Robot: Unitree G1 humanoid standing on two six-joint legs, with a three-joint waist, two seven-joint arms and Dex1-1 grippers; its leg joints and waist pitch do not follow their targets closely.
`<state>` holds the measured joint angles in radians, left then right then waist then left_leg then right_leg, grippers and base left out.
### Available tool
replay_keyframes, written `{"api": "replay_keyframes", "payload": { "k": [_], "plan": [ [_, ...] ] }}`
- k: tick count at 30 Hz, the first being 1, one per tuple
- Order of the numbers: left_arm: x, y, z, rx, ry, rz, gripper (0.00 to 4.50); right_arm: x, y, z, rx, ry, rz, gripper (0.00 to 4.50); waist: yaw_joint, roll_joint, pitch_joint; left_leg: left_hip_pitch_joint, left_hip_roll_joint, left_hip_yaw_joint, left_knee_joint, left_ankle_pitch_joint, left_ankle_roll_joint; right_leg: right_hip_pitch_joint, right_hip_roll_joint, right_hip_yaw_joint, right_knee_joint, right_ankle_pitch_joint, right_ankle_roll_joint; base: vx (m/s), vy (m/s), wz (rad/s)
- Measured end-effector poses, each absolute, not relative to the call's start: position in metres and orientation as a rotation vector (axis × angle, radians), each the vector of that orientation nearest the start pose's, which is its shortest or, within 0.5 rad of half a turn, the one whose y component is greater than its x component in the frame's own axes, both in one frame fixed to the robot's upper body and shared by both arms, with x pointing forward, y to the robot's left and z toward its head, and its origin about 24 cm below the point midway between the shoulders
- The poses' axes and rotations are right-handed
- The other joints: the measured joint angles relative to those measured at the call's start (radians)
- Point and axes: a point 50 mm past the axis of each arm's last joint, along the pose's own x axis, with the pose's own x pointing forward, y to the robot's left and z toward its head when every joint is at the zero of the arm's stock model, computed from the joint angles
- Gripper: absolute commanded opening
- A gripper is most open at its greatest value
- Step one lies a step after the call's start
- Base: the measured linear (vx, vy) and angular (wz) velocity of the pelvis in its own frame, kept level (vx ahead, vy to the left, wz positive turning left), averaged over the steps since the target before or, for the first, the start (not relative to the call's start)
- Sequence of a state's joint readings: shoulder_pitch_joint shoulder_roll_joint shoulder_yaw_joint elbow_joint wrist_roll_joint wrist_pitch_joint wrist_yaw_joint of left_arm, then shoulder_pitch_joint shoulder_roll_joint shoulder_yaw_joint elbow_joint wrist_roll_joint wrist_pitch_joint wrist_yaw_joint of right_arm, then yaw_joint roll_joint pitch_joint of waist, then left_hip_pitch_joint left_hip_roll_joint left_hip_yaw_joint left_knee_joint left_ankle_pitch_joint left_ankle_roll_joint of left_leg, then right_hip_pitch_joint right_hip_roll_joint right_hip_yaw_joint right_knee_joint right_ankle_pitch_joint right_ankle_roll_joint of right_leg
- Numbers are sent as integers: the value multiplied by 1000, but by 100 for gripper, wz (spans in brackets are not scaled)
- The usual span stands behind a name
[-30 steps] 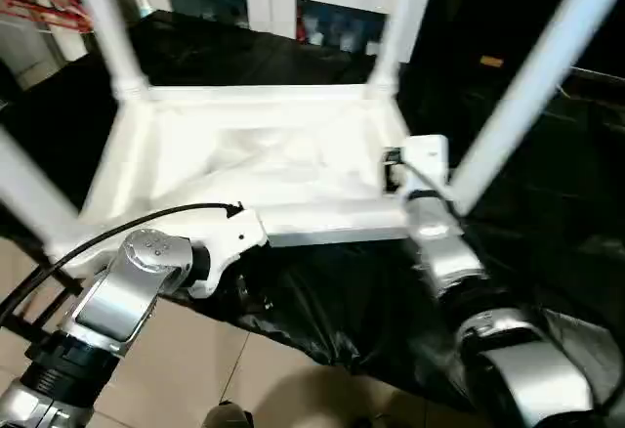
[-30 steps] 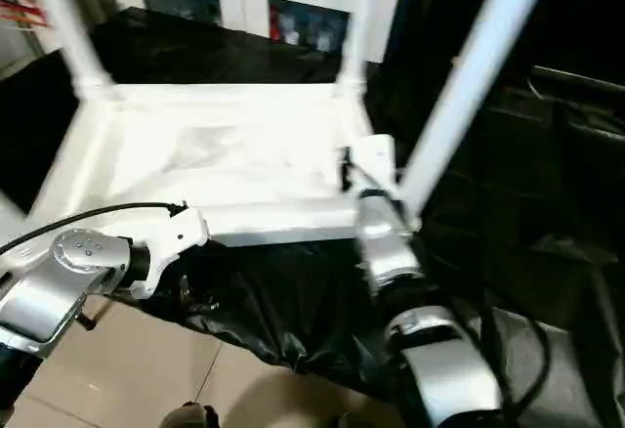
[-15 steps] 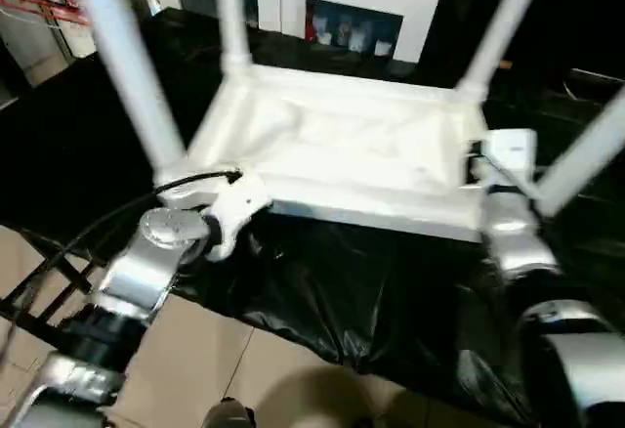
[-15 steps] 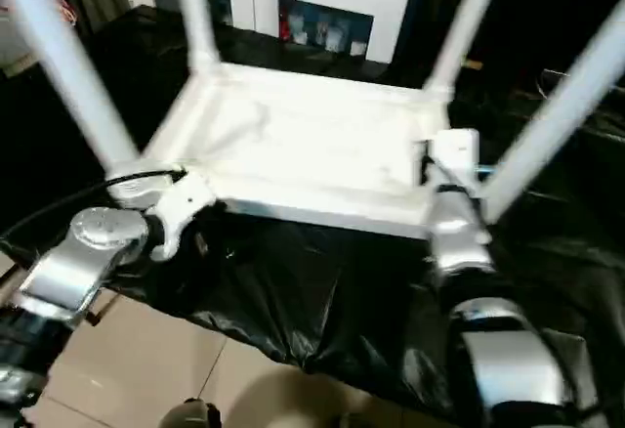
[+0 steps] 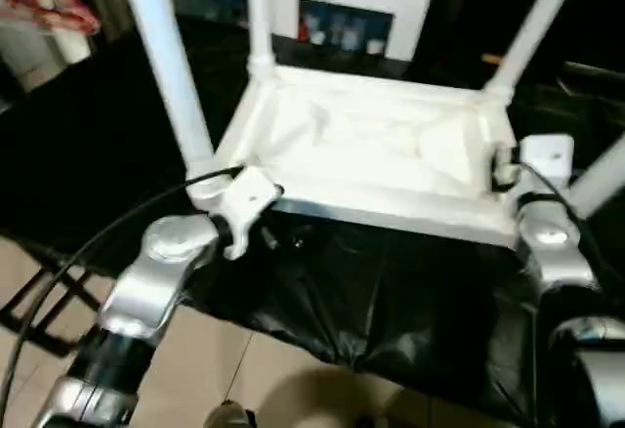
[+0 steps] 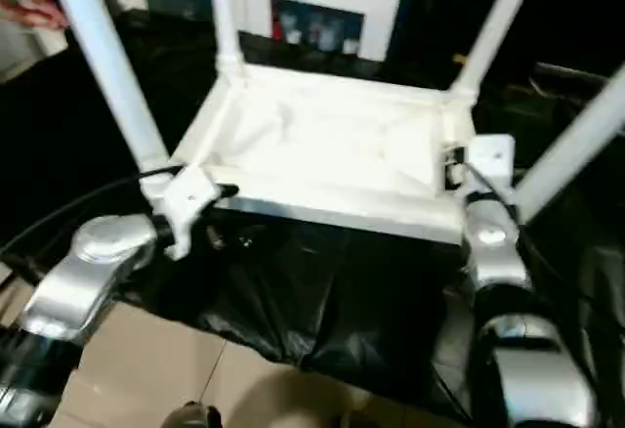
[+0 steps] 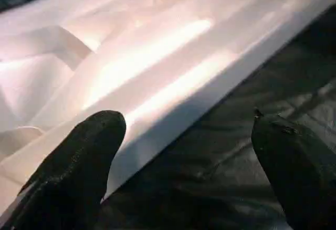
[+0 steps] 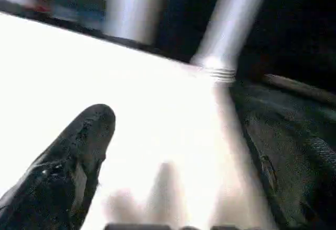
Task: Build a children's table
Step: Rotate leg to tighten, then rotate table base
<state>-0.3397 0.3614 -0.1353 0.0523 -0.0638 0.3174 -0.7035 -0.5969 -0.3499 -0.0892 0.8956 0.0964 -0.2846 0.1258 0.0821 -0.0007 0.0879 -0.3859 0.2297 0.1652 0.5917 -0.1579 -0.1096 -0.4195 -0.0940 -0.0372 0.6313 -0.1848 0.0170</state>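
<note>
The children's table (image 5: 381, 154) lies upside down on a black sheet, ribbed underside up, with four white legs rising from its corners. My left gripper (image 5: 256, 201) is at the near left corner beside that leg (image 5: 171, 66). In the left wrist view it (image 7: 184, 151) stands open, with the tabletop's rim (image 7: 173, 93) running just beyond its wide-apart fingers (image 7: 79, 167). My right gripper (image 5: 508, 169) is against the right side of the top, near the near right leg (image 5: 601, 179). In the right wrist view one black finger (image 8: 79, 151) lies over the white underside; nothing is held.
A crinkled black sheet (image 5: 391, 301) covers the work surface and hangs over its front edge. Behind stands a white cabinet with glass doors (image 5: 342, 18). Tiled floor (image 5: 244, 369) lies below, a black frame (image 5: 39, 301) at lower left and a red thing (image 5: 49, 3) at upper left.
The view has shifted. Against the cabinet, the table and my right gripper have moved to the right. My left gripper, once partway along the near edge, is now at the near left corner.
</note>
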Motion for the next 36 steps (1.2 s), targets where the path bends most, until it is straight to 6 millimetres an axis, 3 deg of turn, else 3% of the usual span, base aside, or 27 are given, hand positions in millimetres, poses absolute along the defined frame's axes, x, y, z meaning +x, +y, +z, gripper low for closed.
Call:
{"api": "replay_keyframes", "payload": {
  "k": [3,6,9,16,20,28,36],
  "plan": [
    [293,162,82,268,139,-672,448,340,-204,61,-146,-28,229,450,-1,6,0,0,4,0,-1,0,0,0,2,-2,0,0,0,0,0,0],
    [284,181,76,226,114,-540,448,328,-191,61,-111,-49,342,450,6,7,0,0,6,0,-1,0,0,0,2,-3,-1,0,0,0,0,0],
    [278,199,71,191,114,-417,448,318,-186,63,-72,-66,413,450,12,7,0,-1,6,1,-1,0,0,1,2,-2,-3,0,0,0,0,0],
    [269,216,74,122,52,-135,448,286,-186,56,1,-22,486,450,12,6,-1,-2,6,2,-3,0,0,2,2,-2,-7,-2,4,0,0,0],
    [273,225,77,92,34,-41,448,273,-191,57,-8,25,525,450,11,4,-1,-2,6,1,-6,0,0,1,3,-2,-8,-4,8,0,0,0],
    [308,217,102,71,-42,-209,448,244,-207,38,-48,298,576,450,29,-2,-6,-3,5,2,-7,0,0,3,3,-1,-17,1,13,0,0,0],
    [332,213,90,64,49,-382,448,236,-221,31,-40,412,516,450,29,-3,-7,-3,5,3,-7,0,0,3,3,0,-18,4,9,0,0,0]
  ]
}}
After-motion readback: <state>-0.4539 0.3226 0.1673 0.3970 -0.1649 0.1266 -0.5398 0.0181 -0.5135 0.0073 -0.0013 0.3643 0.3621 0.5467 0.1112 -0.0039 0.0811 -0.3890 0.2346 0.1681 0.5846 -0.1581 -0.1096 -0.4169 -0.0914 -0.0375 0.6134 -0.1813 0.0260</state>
